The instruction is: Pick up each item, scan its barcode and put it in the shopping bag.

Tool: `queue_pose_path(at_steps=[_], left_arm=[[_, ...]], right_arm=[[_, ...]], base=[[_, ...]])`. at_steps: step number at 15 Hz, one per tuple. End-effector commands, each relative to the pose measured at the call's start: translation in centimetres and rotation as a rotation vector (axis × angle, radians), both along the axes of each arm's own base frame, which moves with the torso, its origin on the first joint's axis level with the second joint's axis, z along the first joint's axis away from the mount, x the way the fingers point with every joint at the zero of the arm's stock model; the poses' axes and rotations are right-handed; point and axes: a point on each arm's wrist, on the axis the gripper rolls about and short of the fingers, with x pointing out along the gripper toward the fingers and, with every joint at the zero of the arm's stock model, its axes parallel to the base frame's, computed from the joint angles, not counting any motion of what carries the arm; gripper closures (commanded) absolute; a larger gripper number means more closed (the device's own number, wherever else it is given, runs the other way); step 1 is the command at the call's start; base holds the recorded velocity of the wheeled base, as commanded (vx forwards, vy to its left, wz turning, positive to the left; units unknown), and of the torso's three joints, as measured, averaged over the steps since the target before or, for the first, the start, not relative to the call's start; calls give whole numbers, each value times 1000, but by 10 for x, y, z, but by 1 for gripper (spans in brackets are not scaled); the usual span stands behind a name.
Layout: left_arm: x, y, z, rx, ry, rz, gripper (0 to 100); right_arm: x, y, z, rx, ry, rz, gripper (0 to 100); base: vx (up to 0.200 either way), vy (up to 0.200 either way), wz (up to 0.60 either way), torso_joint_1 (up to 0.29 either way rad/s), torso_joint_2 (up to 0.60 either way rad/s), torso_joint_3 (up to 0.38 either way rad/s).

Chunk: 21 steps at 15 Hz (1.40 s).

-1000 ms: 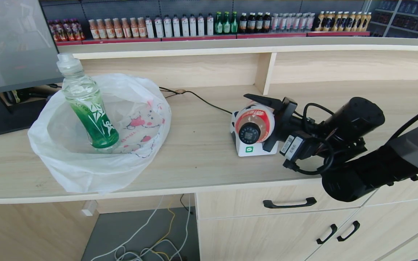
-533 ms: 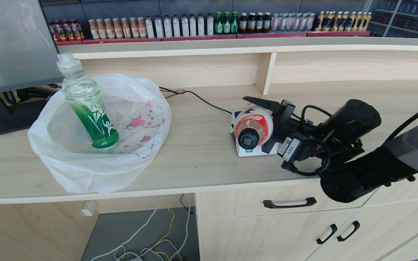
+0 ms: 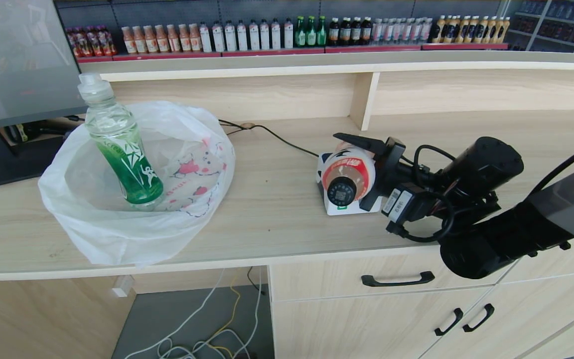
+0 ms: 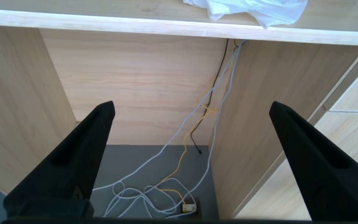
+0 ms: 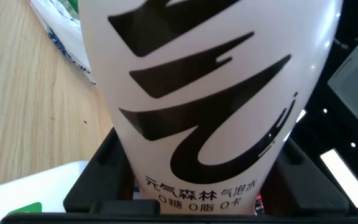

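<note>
My right gripper (image 3: 364,169) is shut on a bottle (image 3: 351,169) with a white, red and black label. It holds the bottle lying sideways just above a small white scanner box (image 3: 339,207) on the counter, with the dark cap pointing towards me. In the right wrist view the bottle (image 5: 210,93) sits between black fingers, with the scanner's corner (image 5: 17,199) beneath. A white plastic shopping bag (image 3: 117,234) lies open at the counter's left, and a green-labelled bottle (image 3: 122,149) stands upright in it. My left gripper (image 4: 191,155) is open above counter height, out past the front edge.
A black cable (image 3: 272,135) runs across the counter behind the scanner. A dark monitor (image 3: 13,60) stands at the far left. A raised wooden shelf (image 3: 361,99) borders the back. Drawers (image 3: 396,279) sit under the counter's right half, and loose wires (image 4: 166,186) lie on the floor.
Over the first half second my right gripper shifted slightly and tipped the bottle's cap end lower over the scanner. It has held still since. The bag and green bottle have not moved.
</note>
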Motion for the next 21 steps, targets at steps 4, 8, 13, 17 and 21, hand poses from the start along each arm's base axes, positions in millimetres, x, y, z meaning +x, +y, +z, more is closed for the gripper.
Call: queue_pose_path(at_steps=[4, 8, 13, 17, 21], left_arm=[[0, 0, 0, 0, 0, 0, 0], [0, 0, 0, 1, 0, 0, 0], [0, 0, 0, 1, 0, 0, 0], [0, 0, 0, 1, 0, 0, 0], [0, 0, 0, 3, 0, 0, 0]], right_arm=[[-2, -1, 4, 6, -15, -6, 100], [-2, -1, 4, 6, -15, -6, 100], [-19, -10, 37, 52, -77, -25, 100], [-32, -9, 48, 80, -42, 10, 100], [-67, -8, 79, 199, -21, -9, 100]], base=[[0, 0, 0, 0, 0, 0], [0, 0, 0, 0, 0, 0], [0, 0, 0, 0, 0, 0], [0, 0, 0, 0, 0, 0], [0, 0, 0, 0, 0, 0]])
